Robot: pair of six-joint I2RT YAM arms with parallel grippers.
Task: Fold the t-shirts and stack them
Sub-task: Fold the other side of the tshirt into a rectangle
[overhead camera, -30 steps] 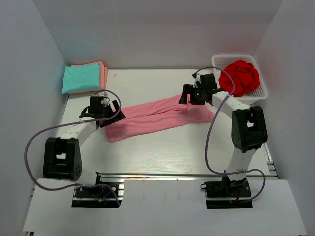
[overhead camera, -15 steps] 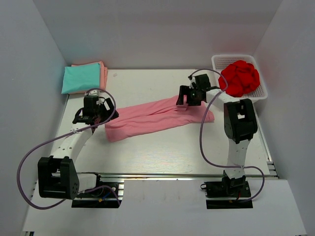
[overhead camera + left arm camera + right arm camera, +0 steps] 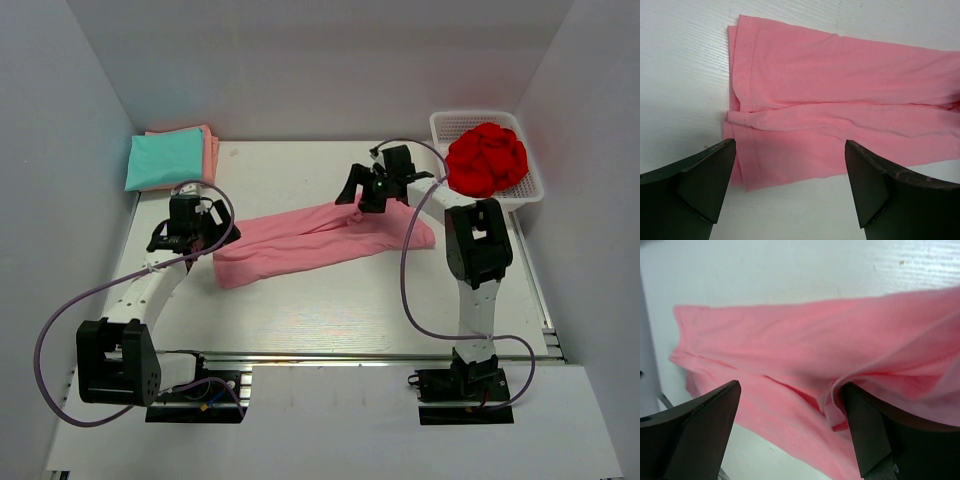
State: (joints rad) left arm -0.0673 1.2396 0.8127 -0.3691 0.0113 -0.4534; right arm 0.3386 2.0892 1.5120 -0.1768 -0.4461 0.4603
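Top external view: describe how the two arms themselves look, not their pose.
Both the left arm and right arm have white links between black joint housings. A lilac cable loops from each base to its wrist. A small green light glows on the right wrist. The fingers are matte black wedges.

Bare worktop [image 3: 330, 310] lay open along the near edge and mid far edge, while the pink t-shirt [image 3: 320, 238] barred the centre, the teal t-shirt [image 3: 165, 160] on the salmon one [image 3: 211, 150] filled the far-left corner and the basket [image 3: 470, 114] the far-right.
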